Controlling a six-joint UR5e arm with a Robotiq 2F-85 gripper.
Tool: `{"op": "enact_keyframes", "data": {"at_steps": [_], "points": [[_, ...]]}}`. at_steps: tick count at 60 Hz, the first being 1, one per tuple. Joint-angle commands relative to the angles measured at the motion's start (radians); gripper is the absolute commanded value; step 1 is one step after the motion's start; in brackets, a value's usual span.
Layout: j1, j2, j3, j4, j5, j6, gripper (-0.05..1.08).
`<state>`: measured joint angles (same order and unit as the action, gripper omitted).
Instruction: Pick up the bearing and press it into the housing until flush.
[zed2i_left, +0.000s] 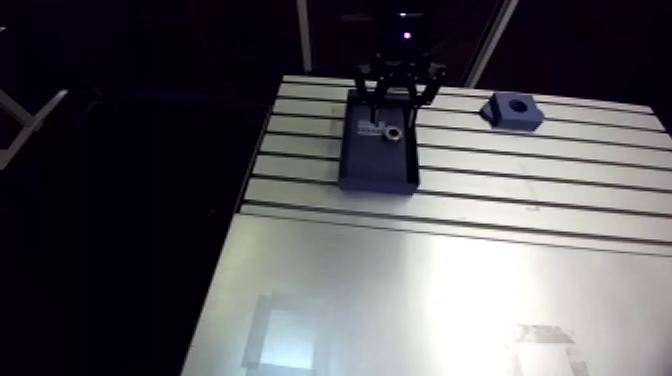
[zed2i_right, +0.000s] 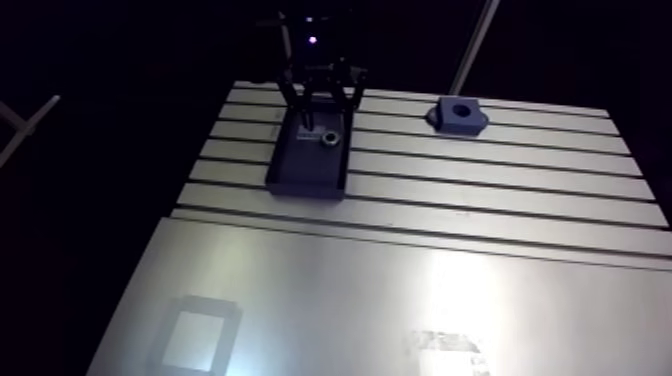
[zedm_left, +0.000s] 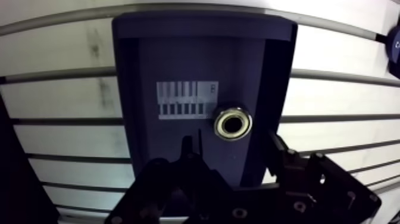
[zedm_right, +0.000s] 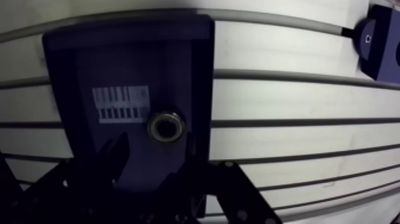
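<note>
Located the small, silvery, ring-shaped metal bearing (zedm_left: 233, 122) lying flat, bore upward, on the floor of the dark blue, open-topped rectangular tray (zedm_left: 178, 59), close to one side wall and just beside a white printed label (zedm_left: 186, 100) stuck to that floor. Judged the bearing light, rigid, hard and smooth enough to slip, hence best taken squarely across the outer ring at two opposite points, with little room left for a jaw on the side of the nearer wall. Found nothing else in the tray. Recorded the black two-finger Robotiq gripper (zedm_left: 232, 148) poised over the tray, jaws spread apart and holding nothing, with the bearing just ahead of the gap between them. Noted the dark blue, block-shaped housing (zed2i_left: 512, 118), round bore empty and facing up, well apart from the tray on the slotted aluminium table (zed2i_left: 540, 190).
</note>
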<state>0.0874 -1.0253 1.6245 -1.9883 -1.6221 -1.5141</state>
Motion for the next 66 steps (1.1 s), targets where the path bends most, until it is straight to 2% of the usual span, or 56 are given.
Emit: {"op": "enact_keyframes", "data": {"at_steps": [1, 66], "points": [[-0.001, -0.002, 0.007, -0.004, 0.001, -0.025, 0.4], [0.0, 0.025, 0.012, -0.05, -0.003, -0.057, 0.41]]}}
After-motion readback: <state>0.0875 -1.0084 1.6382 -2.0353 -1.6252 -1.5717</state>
